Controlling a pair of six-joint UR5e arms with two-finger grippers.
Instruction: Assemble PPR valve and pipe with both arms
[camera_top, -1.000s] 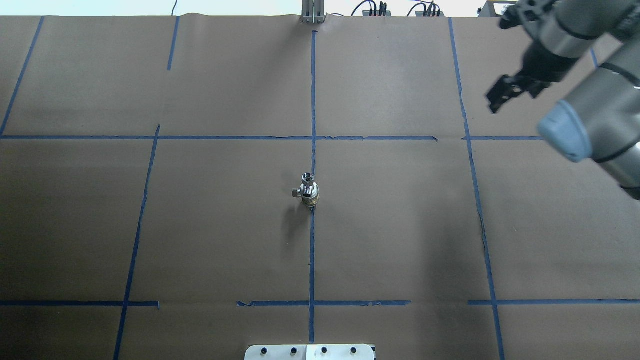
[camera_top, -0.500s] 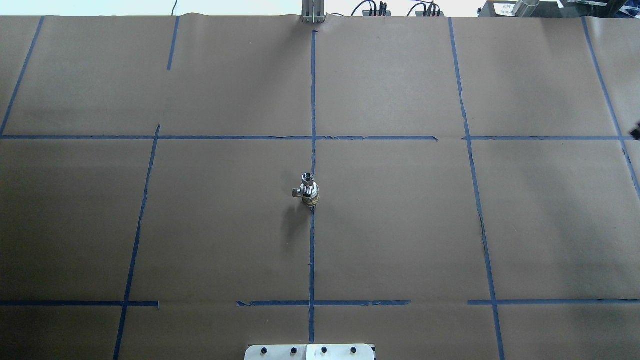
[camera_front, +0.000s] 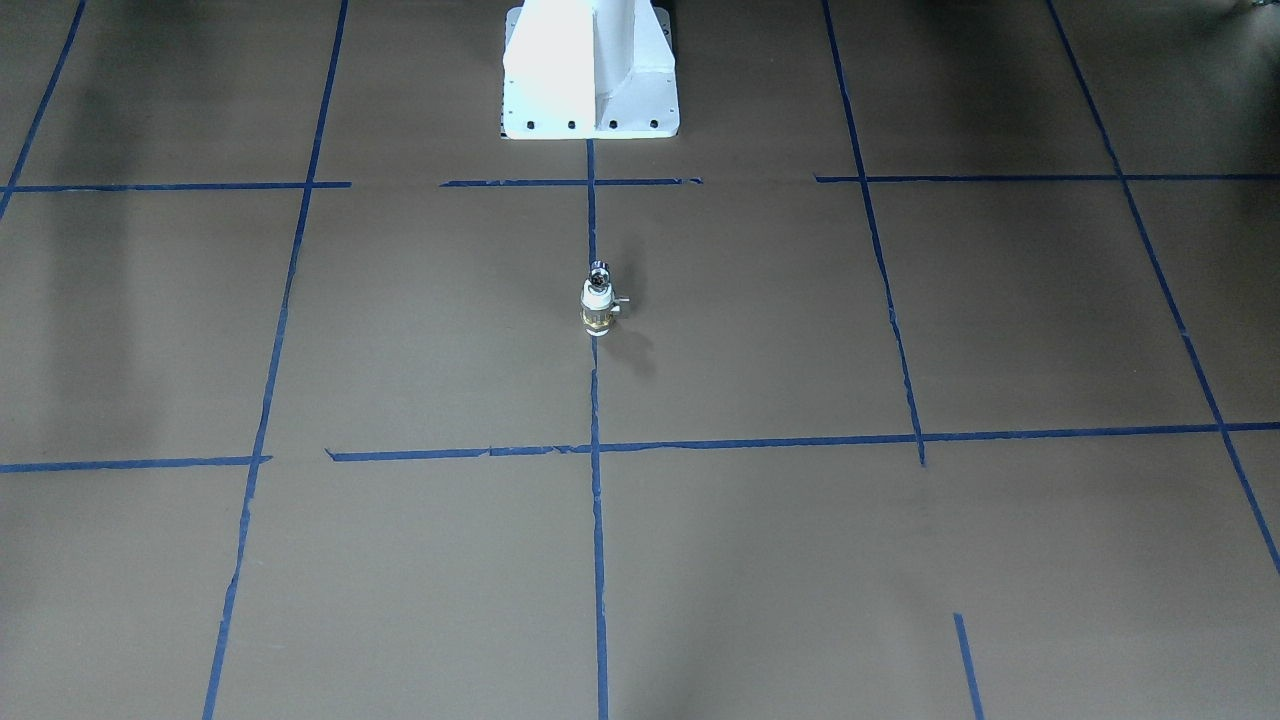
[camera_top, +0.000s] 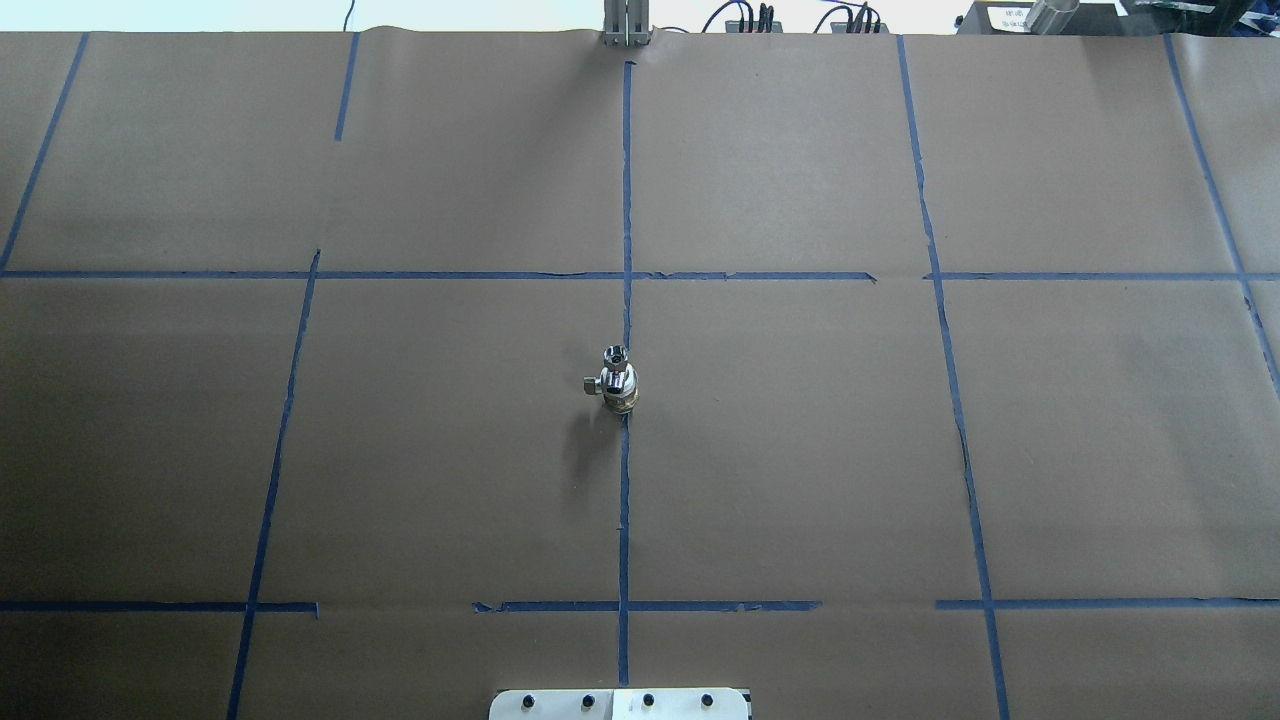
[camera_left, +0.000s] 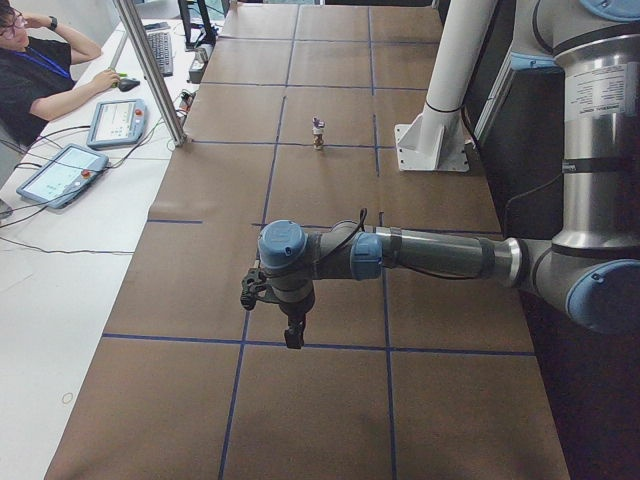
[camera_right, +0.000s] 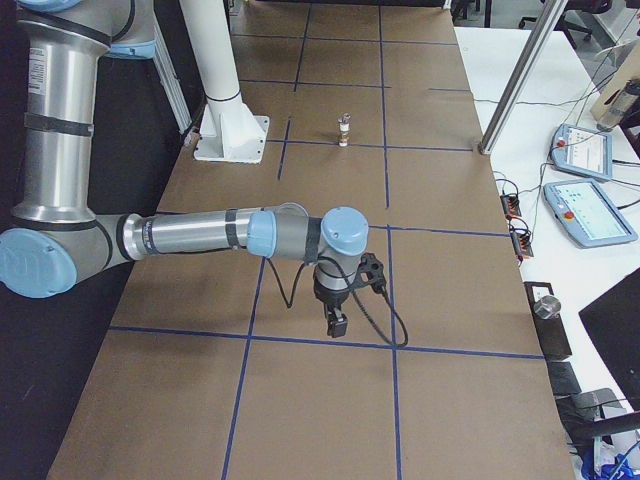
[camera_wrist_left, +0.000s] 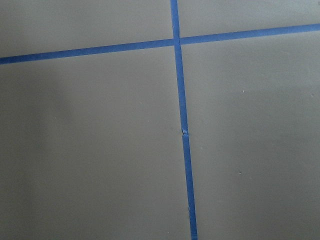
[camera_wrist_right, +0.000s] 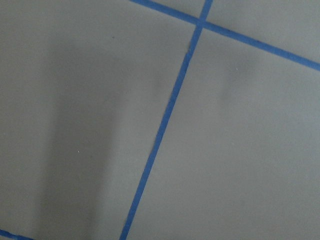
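The PPR valve (camera_top: 621, 393), white with a brass band and a small side stub, stands upright at the table's centre on the blue tape line. The chrome pipe (camera_top: 615, 357) sits on top of it, joined to it. The stack also shows in the front view (camera_front: 596, 303) and small in the left (camera_left: 318, 133) and right (camera_right: 343, 130) side views. My left gripper (camera_left: 293, 336) hangs over bare paper near the table's left end, far from the stack. My right gripper (camera_right: 336, 324) hangs near the right end. I cannot tell whether either is open or shut. Both wrist views show only paper and tape.
Brown paper with blue tape lines (camera_top: 626, 500) covers the table. The white robot base (camera_front: 590, 70) stands behind the stack. A metal post (camera_left: 150, 70) and an operator with tablets (camera_left: 45, 70) are at the far side. More tablets (camera_right: 585, 200) lie off the table.
My right arm, at the upper right of the overhead view a second ago, has swung out of that view. The valve and pipe stack has not moved.
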